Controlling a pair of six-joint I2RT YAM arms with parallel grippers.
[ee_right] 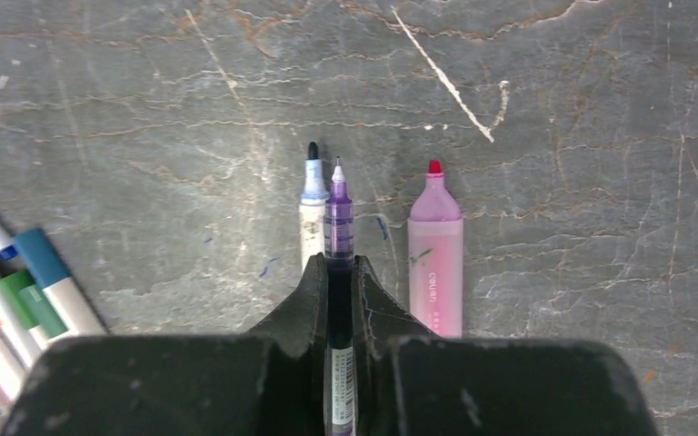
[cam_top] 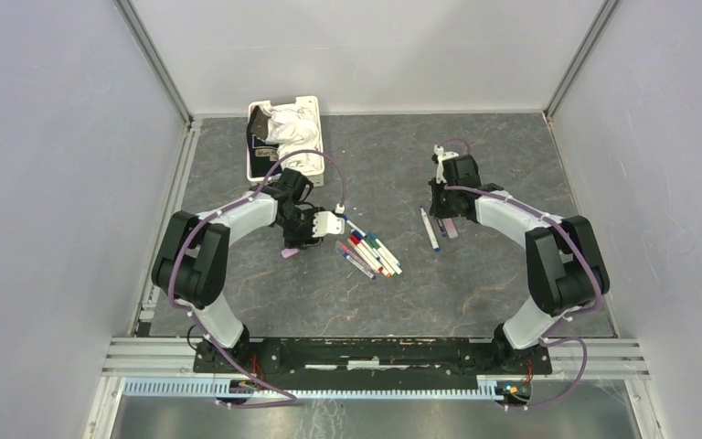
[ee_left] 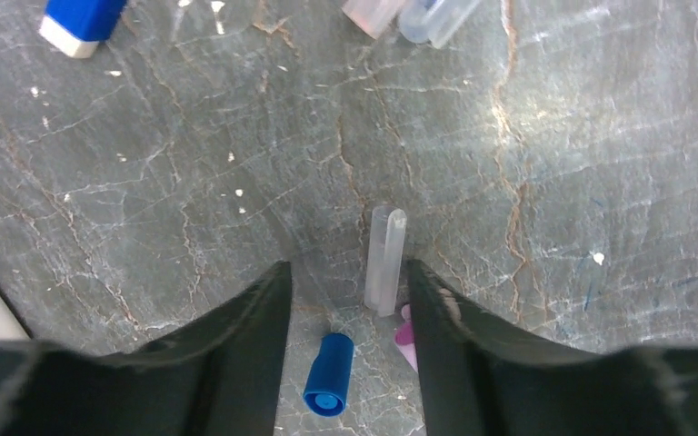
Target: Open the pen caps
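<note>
— Right gripper (ee_right: 338,262) fills my near view, pressed together on a purple pen (ee_right: 338,213), nib bare.
— Widen out for me.
— Grey table (ee_right: 554,109). Between the arms, a pile (cam_top: 370,254) of pens with their caps (ee_right: 41,257) on; I'd judge that's the bulk of the job. Beside the purple pen lie a pink highlighter (ee_right: 435,263) and a white pen (ee_right: 313,213), both uncapped.
— And the other arm?
— My left gripper (ee_left: 347,268) is spread, holding nothing. A clear cap (ee_left: 384,259) lies between its fingers, with a blue cap (ee_left: 327,374) and a pink cap (ee_left: 405,334) nearer the wrist.
— How will they handle?
— Light, hard and slick, I reckon, and they'll roll. I'd pinch the barrel mid-length, take the cap across its sides, and pull straight along the pen.
</note>
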